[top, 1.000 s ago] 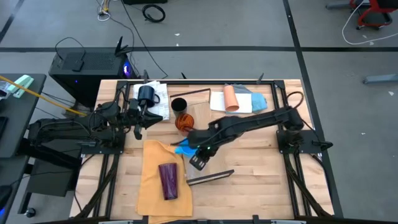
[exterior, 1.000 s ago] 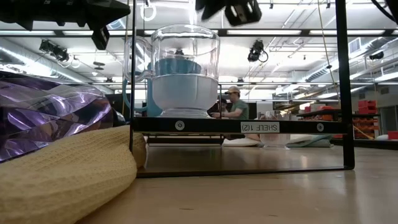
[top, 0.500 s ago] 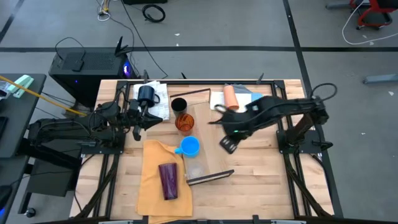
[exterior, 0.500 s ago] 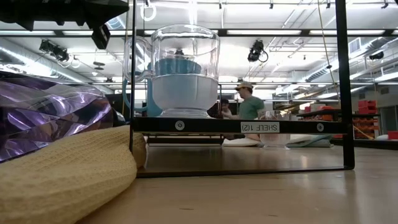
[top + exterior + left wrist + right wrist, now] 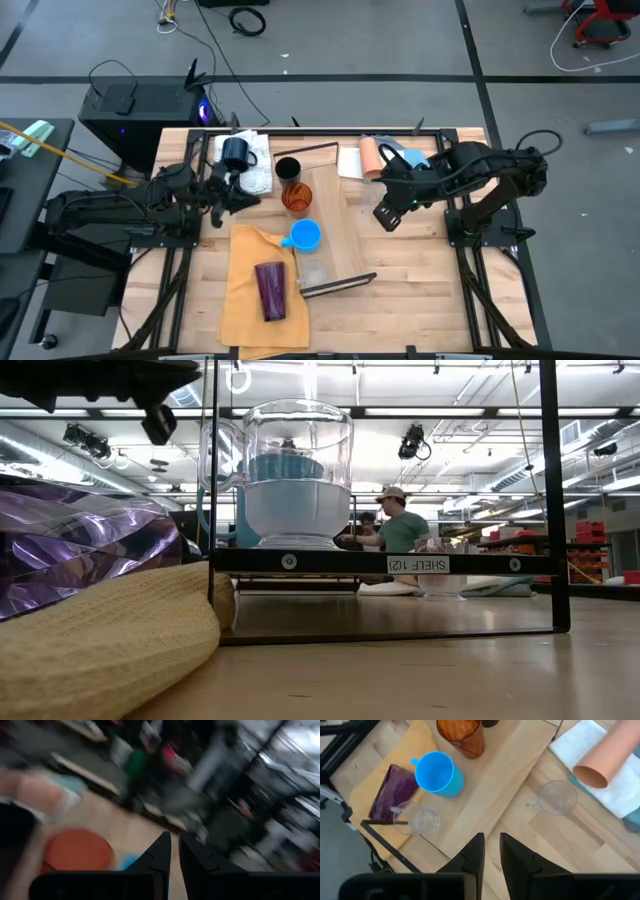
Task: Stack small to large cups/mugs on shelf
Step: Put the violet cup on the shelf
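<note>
The bright blue mug (image 5: 303, 235) stands upright on the pale shelf plank (image 5: 335, 215), with the orange tumbler (image 5: 295, 197) and black cup (image 5: 287, 167) beyond it. A clear cup (image 5: 415, 817) stands at the plank's near end, and another clear cup (image 5: 555, 797) is on the tabletop. The navy mug (image 5: 236, 152) sits on white cloth. The peach cup (image 5: 371, 157) lies on its side on cloths, and the purple tumbler (image 5: 270, 290) lies on mustard cloth. My right gripper (image 5: 385, 215) hangs part open to the right of the plank. My left gripper (image 5: 243, 198) is shut, left of the orange tumbler.
The mustard cloth (image 5: 255, 290) covers the near left of the table, and white and blue cloths (image 5: 400, 160) lie at the far right. Dark bars (image 5: 335, 285) close the plank's ends. People stand in the room behind (image 5: 400, 530). Bare wood lies near my right gripper.
My right gripper has drawn back from the blue mug toward the table's right and far side, and it has risen out of the low view. The blue mug stays upright on the plank. My left gripper has shifted slightly toward the table's near side.
</note>
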You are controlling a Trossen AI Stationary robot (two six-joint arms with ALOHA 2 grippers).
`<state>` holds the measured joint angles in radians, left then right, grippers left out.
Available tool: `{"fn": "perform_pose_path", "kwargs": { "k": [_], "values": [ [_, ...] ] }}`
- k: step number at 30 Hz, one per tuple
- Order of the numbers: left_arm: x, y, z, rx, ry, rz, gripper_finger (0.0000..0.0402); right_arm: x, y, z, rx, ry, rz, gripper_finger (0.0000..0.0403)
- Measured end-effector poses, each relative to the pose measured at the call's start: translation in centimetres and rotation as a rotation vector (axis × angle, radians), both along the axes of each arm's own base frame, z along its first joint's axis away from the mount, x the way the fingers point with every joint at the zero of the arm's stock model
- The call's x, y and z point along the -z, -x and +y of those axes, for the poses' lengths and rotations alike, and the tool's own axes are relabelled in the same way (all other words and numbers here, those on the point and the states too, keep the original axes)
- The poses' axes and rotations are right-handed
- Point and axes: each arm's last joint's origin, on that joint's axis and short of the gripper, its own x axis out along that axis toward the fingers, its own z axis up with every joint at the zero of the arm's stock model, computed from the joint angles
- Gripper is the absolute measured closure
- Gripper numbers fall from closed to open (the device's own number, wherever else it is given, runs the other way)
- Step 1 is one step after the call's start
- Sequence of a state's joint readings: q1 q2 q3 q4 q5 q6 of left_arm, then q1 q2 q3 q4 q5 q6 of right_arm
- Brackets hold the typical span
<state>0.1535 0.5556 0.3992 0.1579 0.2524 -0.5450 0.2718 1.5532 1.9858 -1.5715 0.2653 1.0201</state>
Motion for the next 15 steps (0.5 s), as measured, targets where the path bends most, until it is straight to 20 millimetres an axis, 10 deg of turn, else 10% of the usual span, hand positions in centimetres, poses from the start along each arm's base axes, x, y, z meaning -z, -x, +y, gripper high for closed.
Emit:
{"fn": "perform_pose_path", "kwargs": {
  "k": [8, 15],
  "values": [
    [2.7, 0.5, -0.7, 0.188, 0.169, 0.299, 0.0329, 0.1, -0.2, 0.0, -0.052, 0.028, 0.013, 0.0338],
    [3.3, 0.4, -1.3, 0.250, 0.176, 0.371, 0.0221, 0.1, -0.2, 0.0, -0.079, 0.043, 0.018, 0.0338]
  ]
}}
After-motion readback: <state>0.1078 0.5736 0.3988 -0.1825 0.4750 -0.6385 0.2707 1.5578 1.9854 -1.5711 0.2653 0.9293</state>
